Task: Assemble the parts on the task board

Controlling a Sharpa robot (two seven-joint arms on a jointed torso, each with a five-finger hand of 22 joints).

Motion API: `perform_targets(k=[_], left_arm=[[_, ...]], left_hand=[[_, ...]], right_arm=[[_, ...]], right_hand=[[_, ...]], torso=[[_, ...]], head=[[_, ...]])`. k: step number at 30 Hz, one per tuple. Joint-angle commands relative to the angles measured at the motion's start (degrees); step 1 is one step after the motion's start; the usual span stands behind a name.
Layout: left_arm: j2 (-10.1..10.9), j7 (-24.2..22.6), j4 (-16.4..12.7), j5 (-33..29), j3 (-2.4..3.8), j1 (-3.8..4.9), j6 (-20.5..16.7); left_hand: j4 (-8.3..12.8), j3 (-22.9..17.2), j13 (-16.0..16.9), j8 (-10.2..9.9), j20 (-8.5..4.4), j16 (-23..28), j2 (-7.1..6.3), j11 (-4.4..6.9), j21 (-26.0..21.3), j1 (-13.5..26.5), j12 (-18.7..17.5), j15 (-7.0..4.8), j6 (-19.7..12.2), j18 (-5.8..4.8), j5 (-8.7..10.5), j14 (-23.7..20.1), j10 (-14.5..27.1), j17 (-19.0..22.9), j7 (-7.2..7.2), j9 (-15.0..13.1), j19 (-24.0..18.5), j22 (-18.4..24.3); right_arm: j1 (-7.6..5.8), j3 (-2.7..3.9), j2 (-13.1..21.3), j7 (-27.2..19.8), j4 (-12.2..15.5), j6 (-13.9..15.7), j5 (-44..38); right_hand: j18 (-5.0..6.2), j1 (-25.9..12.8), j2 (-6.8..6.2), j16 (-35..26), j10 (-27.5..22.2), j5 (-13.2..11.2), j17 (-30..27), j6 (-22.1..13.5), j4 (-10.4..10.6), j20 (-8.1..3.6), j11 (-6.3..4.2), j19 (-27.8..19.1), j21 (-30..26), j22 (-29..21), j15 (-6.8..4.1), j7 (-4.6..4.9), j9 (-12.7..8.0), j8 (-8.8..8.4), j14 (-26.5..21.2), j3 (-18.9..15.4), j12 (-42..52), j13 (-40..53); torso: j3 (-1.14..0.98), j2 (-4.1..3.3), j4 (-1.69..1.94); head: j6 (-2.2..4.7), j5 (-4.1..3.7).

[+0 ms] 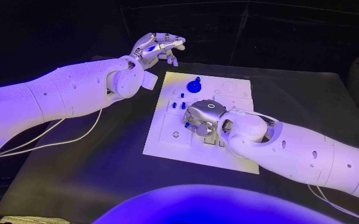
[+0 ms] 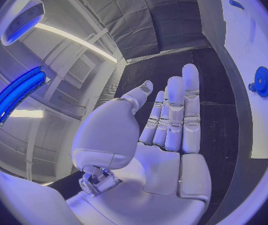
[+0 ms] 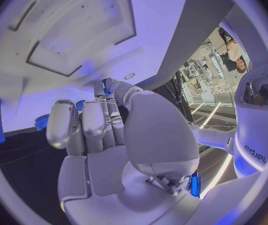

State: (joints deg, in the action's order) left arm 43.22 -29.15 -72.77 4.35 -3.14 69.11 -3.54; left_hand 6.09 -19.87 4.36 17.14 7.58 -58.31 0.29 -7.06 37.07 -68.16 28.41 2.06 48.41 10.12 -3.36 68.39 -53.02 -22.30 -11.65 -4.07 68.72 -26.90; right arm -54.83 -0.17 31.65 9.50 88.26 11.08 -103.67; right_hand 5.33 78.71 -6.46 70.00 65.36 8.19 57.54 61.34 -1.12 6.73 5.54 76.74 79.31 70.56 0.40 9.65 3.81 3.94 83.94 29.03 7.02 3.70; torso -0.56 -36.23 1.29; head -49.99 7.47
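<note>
Fingers of right hand seemingly pinch a blue part; left hand spread, empty.

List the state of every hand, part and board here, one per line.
left hand: raised off the board's far left corner, fingers apart, holds nothing.
right hand: palm down over the task board, grip unclear.
task board: flat on the table.
blue gear: lying on the board, untouched.

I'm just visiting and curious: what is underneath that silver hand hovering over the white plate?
The right hand hangs over the white plate. A small blue piece peeks out by its fingers. Whatever else lies directly beneath is covered, so I can't tell whether it holds anything.
</note>
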Motion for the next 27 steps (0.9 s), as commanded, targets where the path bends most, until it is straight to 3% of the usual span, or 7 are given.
perform_targets(k=[1, 4, 9, 19, 27], left_arm=[[-0.1, -0.2, 0.0, -0.3, 0.05, 0.12, 0.6], [-0.1, -0.1, 0.0, -0.3, 0.05, 0.12, 0.6], [-0.1, -0.1, 0.0, -0.3, 0.05, 0.12, 0.6], [-0.1, -0.1, 0.2, -0.3, 0.05, 0.12, 0.7], [-0.1, 0.0, 0.2, -0.3, 0.05, 0.12, 0.7]], left_hand=[[0.4, 0.0, -0.1, 0.3, 0.08, -0.3, 0.06, -0.12, -0.4, -0.7, 0.3, -0.01, -0.2, 0.39, -0.06, -0.6, 0.3, 0.0, -0.01, 0.0, 0.4, 0.1], [0.4, 0.0, -0.1, 0.3, 0.08, -0.3, 0.06, -0.12, -0.4, -0.7, 0.3, -0.01, -0.2, 0.39, -0.06, -0.6, 0.3, 0.0, -0.01, 0.0, 0.4, 0.1], [0.4, 0.0, -0.1, 0.3, 0.08, -0.3, 0.09, -0.12, -0.4, -0.8, 0.4, -0.01, -0.2, 0.39, -0.05, -0.6, 0.4, 0.1, -0.01, 0.0, 0.4, 0.1], [0.4, 0.0, -0.1, 0.3, 0.07, -0.3, 0.10, -0.12, -0.4, -0.8, 0.4, -0.01, -0.2, 0.39, -0.05, -0.6, 0.4, 0.1, -0.01, 0.0, 0.4, 0.1], [0.5, 0.0, -0.1, 0.4, 0.07, -0.3, 0.10, -0.12, -0.4, -0.9, 0.4, -0.01, -0.3, 0.38, 0.00, -0.6, 0.4, 0.1, -0.01, 0.0, 0.4, 0.1]], right_arm=[[0.04, -0.08, -0.1, 0.3, 0.0, -0.7, -0.5], [0.04, -0.08, -0.1, 0.2, -0.1, -0.6, -0.4], [0.04, -0.08, -0.2, -0.1, -0.1, -0.5, -0.1], [0.04, -0.08, 0.8, -0.8, 0.6, 2.3, 0.5], [-0.36, 0.04, 4.0, -0.5, 3.5, 3.8, 1.5]], right_hand=[[-0.57, -1.0, -0.30, -0.6, -1.6, 0.3, -0.9, -1.0, 0.1, 0.17, 0.49, -0.9, -0.8, -0.9, 0.55, 0.34, -0.1, -0.44, 0.5, -0.5, -0.8, -0.2], [-0.22, -1.6, -0.88, -1.8, -3.4, 0.3, -2.7, -2.0, 0.2, 0.52, 1.00, -2.0, -1.8, -2.6, 0.96, 0.74, -0.1, -0.45, 0.0, -0.9, -1.6, -0.2], [0.43, -2.7, -1.74, -4.1, -6.1, 0.9, -5.9, -5.3, 0.4, 0.83, 1.08, -3.8, -3.8, -5.4, 1.07, 0.27, -0.2, -0.47, -0.9, -2.9, -2.0, 0.0], [0.59, -3.0, -1.65, -4.6, -7.0, 1.2, -6.8, -6.7, 0.5, 0.73, 0.98, -4.1, -4.5, -6.4, 0.96, 0.13, -0.1, -0.44, -0.9, -4.6, -1.4, 0.0], [0.73, -2.7, -1.30, -5.2, -7.4, 1.3, -7.6, -6.7, 0.3, 0.72, 1.04, -4.5, -5.1, -7.2, 0.97, 0.21, 0.0, -0.26, -1.0, -5.1, -1.1, 0.0]], torso=[[-0.01, 0.05, -0.02], [-0.01, 0.01, -0.01], [-0.02, -0.01, -0.03], [-0.07, 0.05, -0.08], [0.03, 0.22, -0.24]], head=[[-0.01, -0.03], [-0.01, -0.04], [-0.01, -0.04], [-0.01, -0.09], [0.04, -0.56]])
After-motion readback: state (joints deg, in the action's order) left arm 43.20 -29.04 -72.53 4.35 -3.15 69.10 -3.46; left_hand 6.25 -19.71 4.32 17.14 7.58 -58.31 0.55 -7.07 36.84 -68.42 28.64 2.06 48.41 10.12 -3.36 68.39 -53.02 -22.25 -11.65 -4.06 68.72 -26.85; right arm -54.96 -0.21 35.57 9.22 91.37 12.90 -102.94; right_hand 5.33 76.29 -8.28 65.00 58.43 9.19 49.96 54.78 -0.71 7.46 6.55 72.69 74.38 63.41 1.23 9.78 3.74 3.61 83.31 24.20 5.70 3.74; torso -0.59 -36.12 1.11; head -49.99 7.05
